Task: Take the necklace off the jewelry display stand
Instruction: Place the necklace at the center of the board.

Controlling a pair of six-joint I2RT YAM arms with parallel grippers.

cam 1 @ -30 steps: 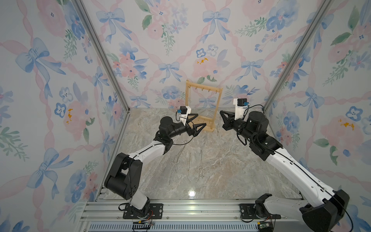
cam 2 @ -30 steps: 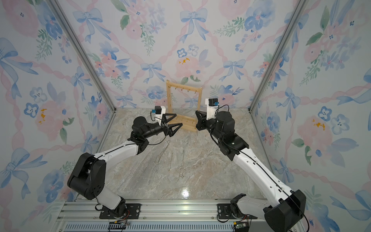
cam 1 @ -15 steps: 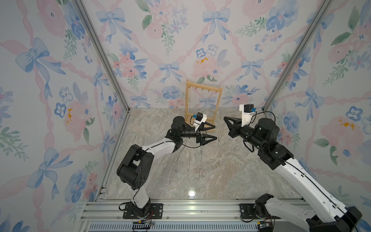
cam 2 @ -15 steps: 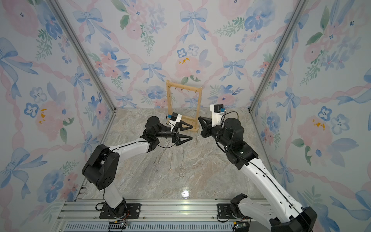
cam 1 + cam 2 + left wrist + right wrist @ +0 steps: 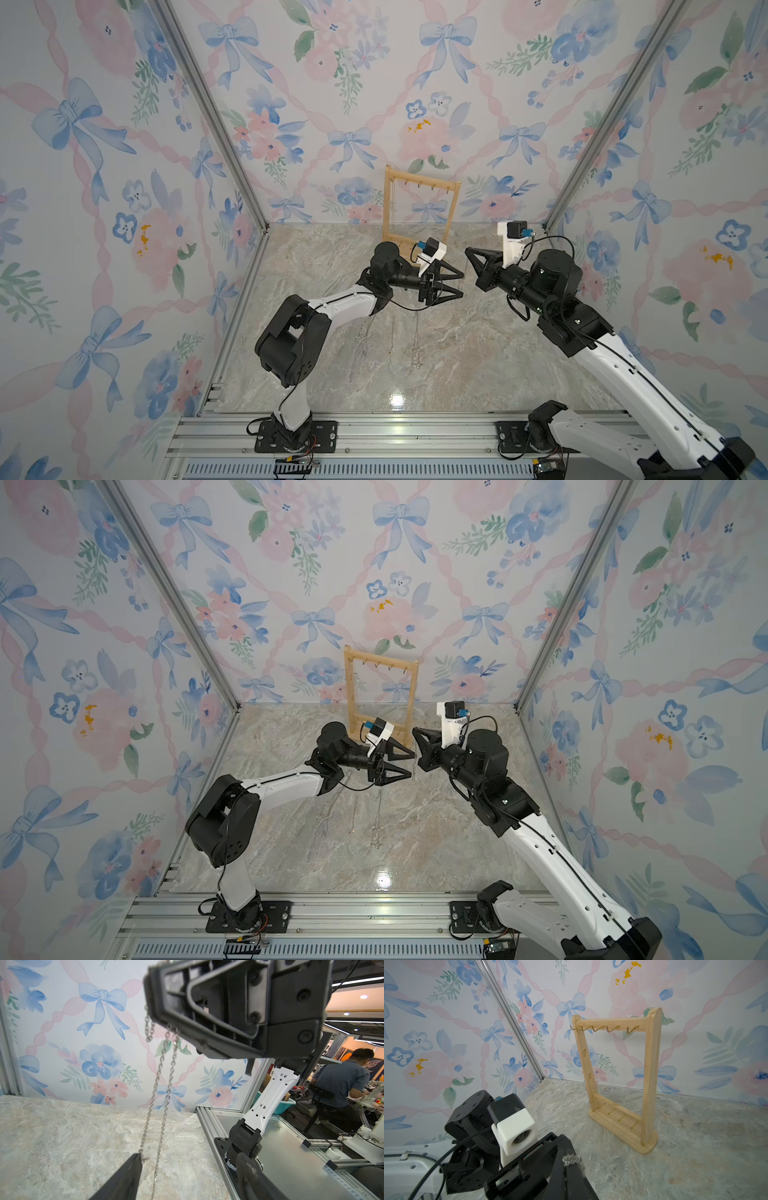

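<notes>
The jewelry display stand (image 5: 453, 216) (image 5: 380, 659) (image 5: 651, 1076) is a light-wood frame standing at the back wall. A thin gold necklace (image 5: 581, 1047) hangs from its end hook along one post. My right gripper (image 5: 467, 251) (image 5: 414, 731) (image 5: 572, 1164) hovers in front of the stand, shut on a silver chain necklace (image 5: 160, 1076) (image 5: 572, 1160) that hangs down in two strands. My left gripper (image 5: 462, 284) (image 5: 412, 764) (image 5: 190, 1158) is open just below, its jaws on either side of the hanging strands. One of its fingers (image 5: 135, 1165) touches a strand.
Several thin chains (image 5: 415, 345) (image 5: 376, 825) lie stretched out on the marble tabletop (image 5: 478, 374) in front of both grippers. Floral walls close in the back and sides. An aluminium rail (image 5: 395, 432) runs along the front edge.
My left gripper has swung right, up to the chain under my right gripper, and its jaws have narrowed a little. My right gripper stayed shut, shifting slightly toward the front edge.
</notes>
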